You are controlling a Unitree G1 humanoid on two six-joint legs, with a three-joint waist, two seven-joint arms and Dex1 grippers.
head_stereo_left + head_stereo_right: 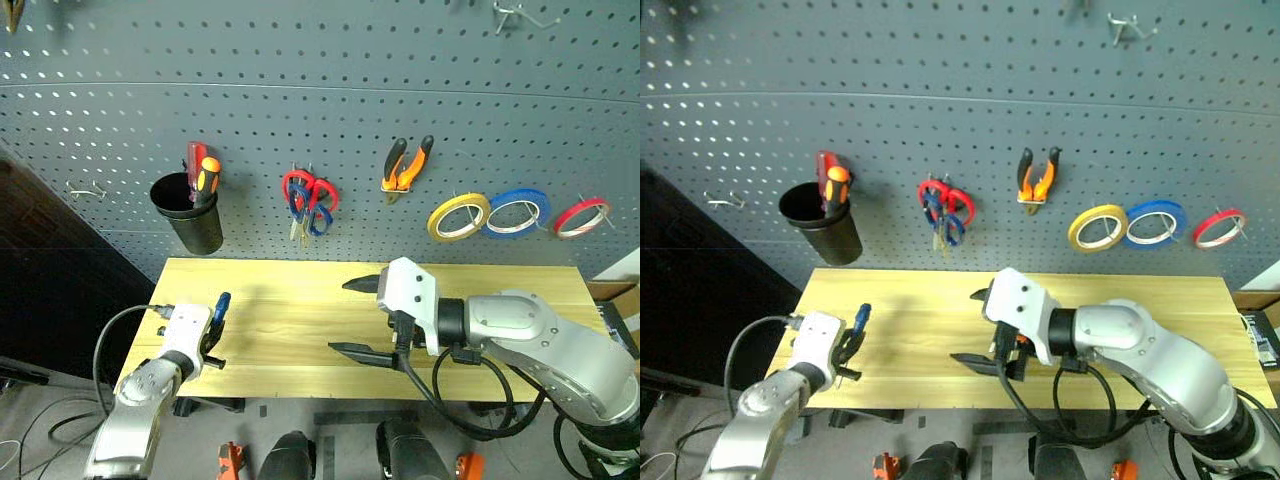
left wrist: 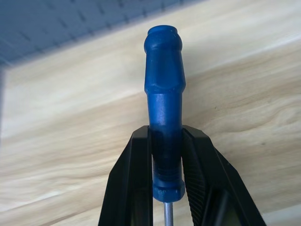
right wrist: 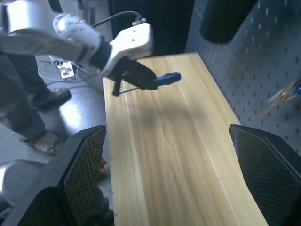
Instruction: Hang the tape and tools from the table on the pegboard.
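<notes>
The left claw (image 1: 214, 335) is pinched tight on the blue screwdriver (image 2: 163, 117), holding it just above the table (image 1: 300, 310) near the left end. The right claw (image 1: 362, 318) has its two black fingers spread wide, with nothing in them, over the middle of the table. On the pegboard (image 1: 320, 100) hang the pliers (image 1: 405, 165), the blue scissors (image 1: 312, 218) and the red tape (image 1: 582, 216).

Pegboard (image 1: 320, 60) behind table (image 1: 300, 330).
</notes>
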